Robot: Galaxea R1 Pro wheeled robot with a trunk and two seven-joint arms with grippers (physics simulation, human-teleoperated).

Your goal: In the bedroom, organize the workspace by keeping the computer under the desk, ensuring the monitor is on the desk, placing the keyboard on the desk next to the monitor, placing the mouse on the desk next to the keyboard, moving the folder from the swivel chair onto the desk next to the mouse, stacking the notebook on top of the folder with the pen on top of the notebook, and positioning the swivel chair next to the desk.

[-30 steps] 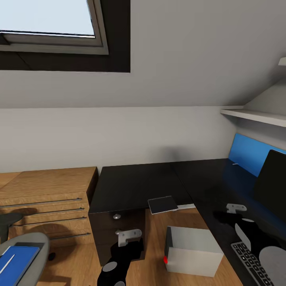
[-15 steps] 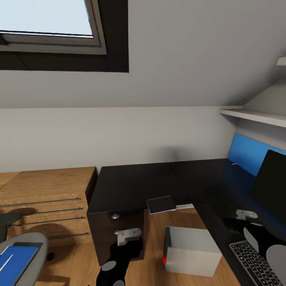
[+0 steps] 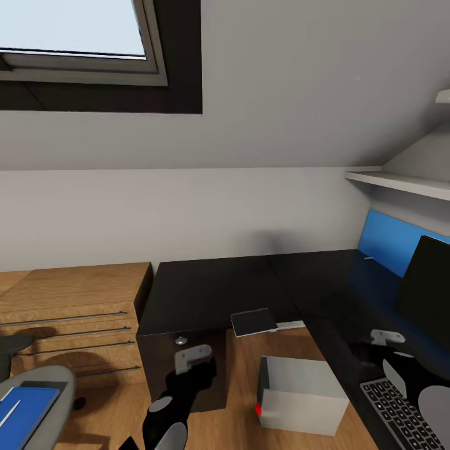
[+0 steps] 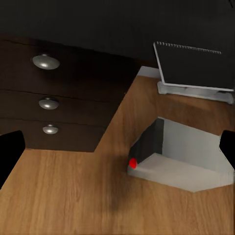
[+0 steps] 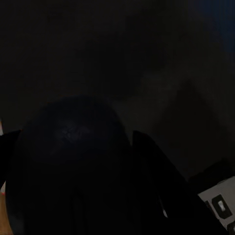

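The desk (image 3: 325, 294) has a glossy black top and a blue back panel. On it at the right stand the monitor (image 3: 428, 287) and the keyboard (image 3: 394, 409). My right gripper (image 3: 375, 353) hovers low over the desk beside the keyboard, shut on the dark round mouse (image 5: 73, 137). The grey computer (image 3: 306, 390) with its red light sits on the floor. The dark notebook (image 3: 253, 322) lies past it on the desk, jutting over the front edge. My left gripper (image 3: 197, 369) hangs open above the floor, facing the computer (image 4: 181, 156) and notebook (image 4: 188, 63). At the lower left, the blue folder (image 3: 25, 406) rests on the swivel chair (image 3: 59, 390).
A black drawer cabinet (image 3: 187, 300) with round knobs stands left of the desk. A low wooden drawer unit (image 3: 69, 306) runs along the wall further left. A white shelf (image 3: 400, 181) juts out above the desk.
My right gripper has carried the mouse rightward and nearer, toward the keyboard. The left gripper has shifted a little left and up. The view itself barely moved.
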